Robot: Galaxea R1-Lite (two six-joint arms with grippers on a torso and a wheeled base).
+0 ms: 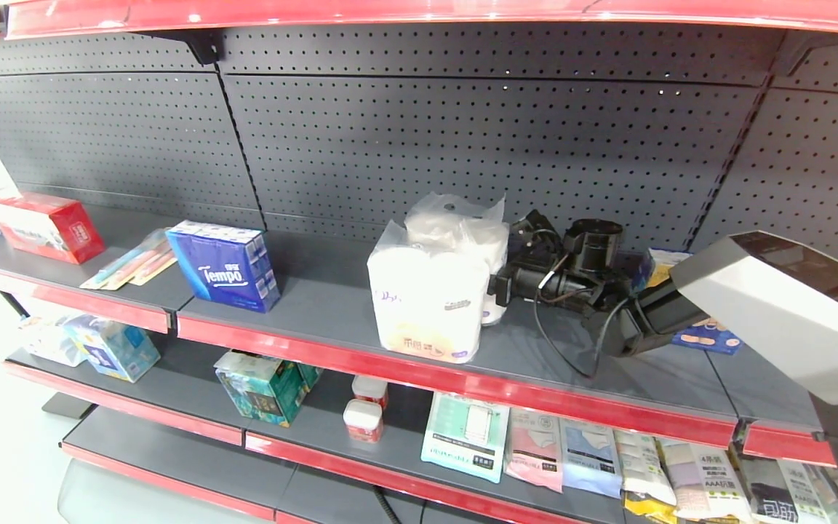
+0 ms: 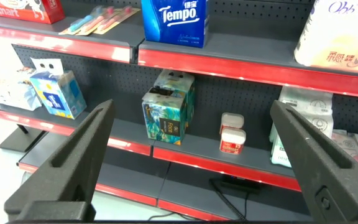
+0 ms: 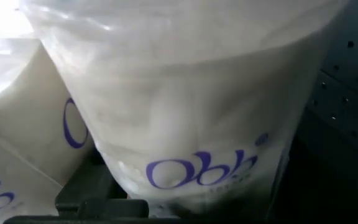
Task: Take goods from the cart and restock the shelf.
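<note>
Two white toilet paper packs stand on the upper shelf (image 1: 332, 320). The front pack (image 1: 426, 298) is near the red shelf edge, and a clear-wrapped roll pack (image 1: 455, 222) sits just behind it. My right gripper (image 1: 497, 290) reaches in from the right, shut on the rear roll pack (image 3: 197, 112), which is pressed close against the wrist camera. The front pack (image 3: 23, 124) lies beside it. My left gripper (image 2: 191, 106) hangs open and holds nothing, facing the lower shelves from in front.
On the upper shelf lie a blue tissue pack (image 1: 226, 266), toothbrush packs (image 1: 132, 262), a red box (image 1: 48, 227) and blue packets (image 1: 706, 335) by the right arm. The shelf below carries a green box (image 2: 168, 112), small jars (image 1: 364, 411) and flat packets (image 1: 535, 447).
</note>
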